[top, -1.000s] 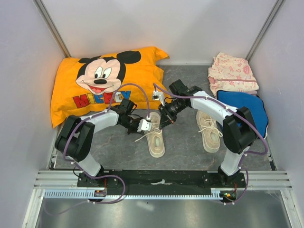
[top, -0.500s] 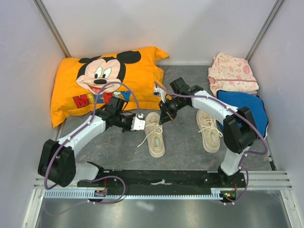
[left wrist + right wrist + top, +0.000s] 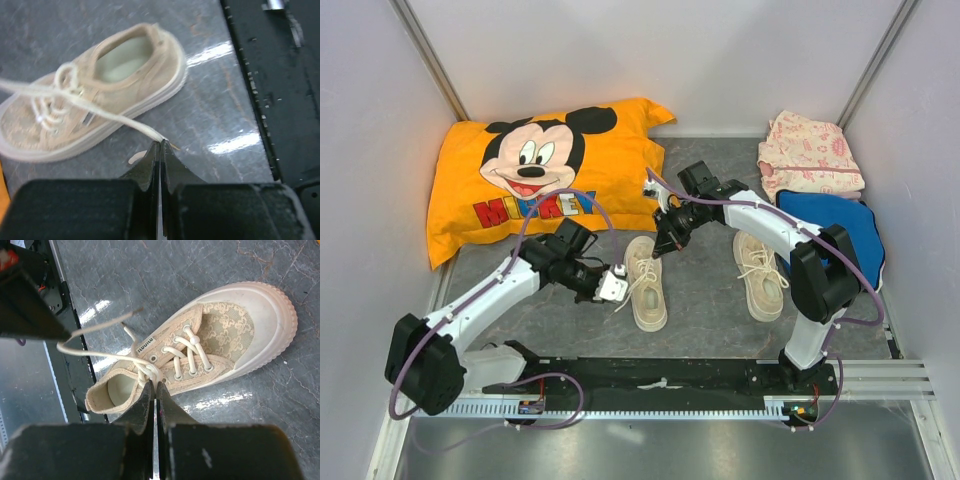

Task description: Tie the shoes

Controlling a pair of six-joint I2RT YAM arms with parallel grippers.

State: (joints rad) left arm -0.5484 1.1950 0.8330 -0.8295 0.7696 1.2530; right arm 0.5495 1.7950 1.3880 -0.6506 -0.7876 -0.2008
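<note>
Shoes: one sneaker (image 3: 645,283) lies mid-table between the arms, the other sneaker (image 3: 760,275) to its right. Left gripper (image 3: 160,145) pinches the lace (image 3: 115,117) tip; right gripper (image 3: 154,384) is pressed together, apparently on the lace crossing. Recommended: pull apart evenly and low, without dragging the sneaker.

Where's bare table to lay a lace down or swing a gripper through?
Bare grey table shows between the left cream-beige sneaker and the right cream-beige sneaker, and at the far wall between the orange Mickey pillow and pink patterned cloth. Crowded: the left sneaker's white laces, where the left gripper and right gripper pinch.
</note>
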